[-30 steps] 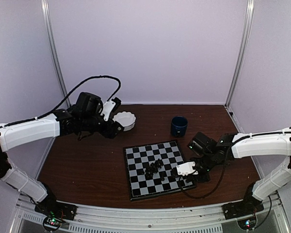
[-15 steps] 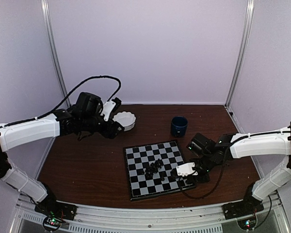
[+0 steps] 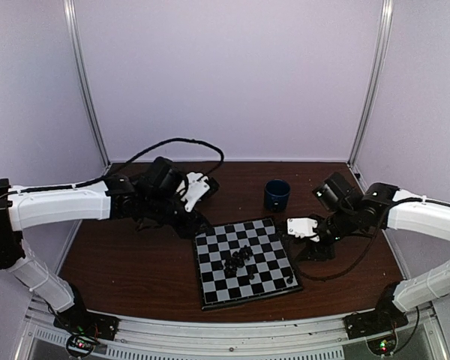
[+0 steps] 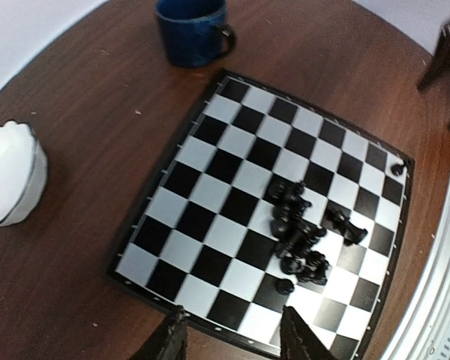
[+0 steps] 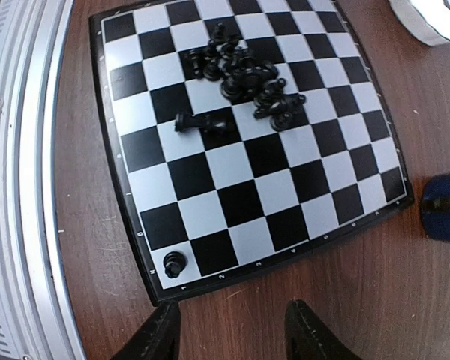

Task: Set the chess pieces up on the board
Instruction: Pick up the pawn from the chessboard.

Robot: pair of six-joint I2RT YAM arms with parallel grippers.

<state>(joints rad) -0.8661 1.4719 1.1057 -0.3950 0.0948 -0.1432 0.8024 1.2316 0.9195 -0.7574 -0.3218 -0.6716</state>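
light: even, soft | shadows: faint | wrist views: edge-warped

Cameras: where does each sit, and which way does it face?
Top external: above and behind the bases, looking down on the board; left arm and right arm show.
Left wrist: off the board's left edge, looking down across it; left gripper at bottom.
Right wrist: off its right edge, looking down; right gripper at bottom.
Shared: both wrist views show the chess pieces and mug.

Top view looks down from behind the arms; 2 nearer wrist views share the board [image 3: 219, 279].
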